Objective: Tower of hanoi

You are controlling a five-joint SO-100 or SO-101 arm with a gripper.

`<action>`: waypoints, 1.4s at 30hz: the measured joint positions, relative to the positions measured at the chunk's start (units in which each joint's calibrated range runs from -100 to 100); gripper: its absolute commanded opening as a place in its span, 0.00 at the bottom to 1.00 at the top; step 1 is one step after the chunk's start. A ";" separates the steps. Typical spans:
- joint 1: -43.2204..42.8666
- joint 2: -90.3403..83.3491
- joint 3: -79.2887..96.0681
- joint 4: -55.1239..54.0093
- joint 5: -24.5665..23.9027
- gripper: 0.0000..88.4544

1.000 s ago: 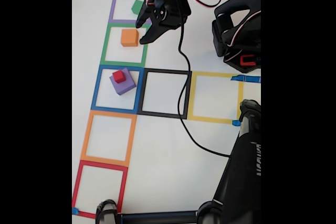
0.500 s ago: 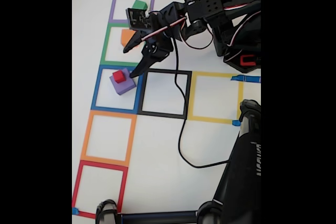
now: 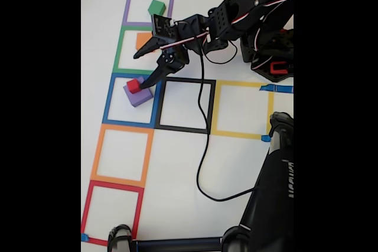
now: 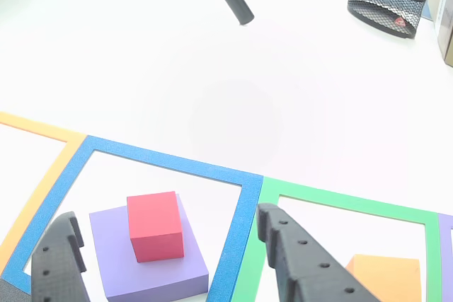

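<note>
White table [image 3: 177,163] holds mesh basket and box beyond squares; end effector [image 3: 142,69] wide, straddling red block [image 4: 154,225] atop purple block [image 4: 152,263].

Open pincer [image 3: 143,68] above red block [image 3: 134,85] – on purple block [image 3: 139,94]

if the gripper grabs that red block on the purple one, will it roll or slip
The red block is a flat-faced cube, so it probably won't roll. Its matte, foam-like look suggests it is light and fairly grippy. It merely rests on the purple block, so an off-centre nudge from the open gripper might slide it off.
</note>
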 measured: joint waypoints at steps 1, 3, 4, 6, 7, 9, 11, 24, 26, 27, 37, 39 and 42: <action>0.00 2.03 0.00 -2.18 0.00 0.33; 0.00 6.50 0.00 -6.45 0.00 0.33; 0.00 8.53 0.00 -8.30 0.00 0.33; 0.00 12.41 -0.18 -11.77 0.00 0.33; 0.00 14.35 -0.44 -13.46 0.00 0.33; 0.00 17.81 -1.68 -15.88 0.00 0.33; -0.23 21.11 -3.28 -17.98 0.00 0.33; -2.81 35.37 -12.48 -24.10 0.00 0.33; -3.28 36.64 -13.37 -24.35 0.00 0.33; -3.51 37.32 -13.81 -24.35 0.00 0.32; -5.97 41.28 -15.94 -25.72 0.00 0.31; -6.44 41.54 -16.11 -26.04 0.00 0.31; -6.67 41.54 -16.29 -26.12 0.00 0.31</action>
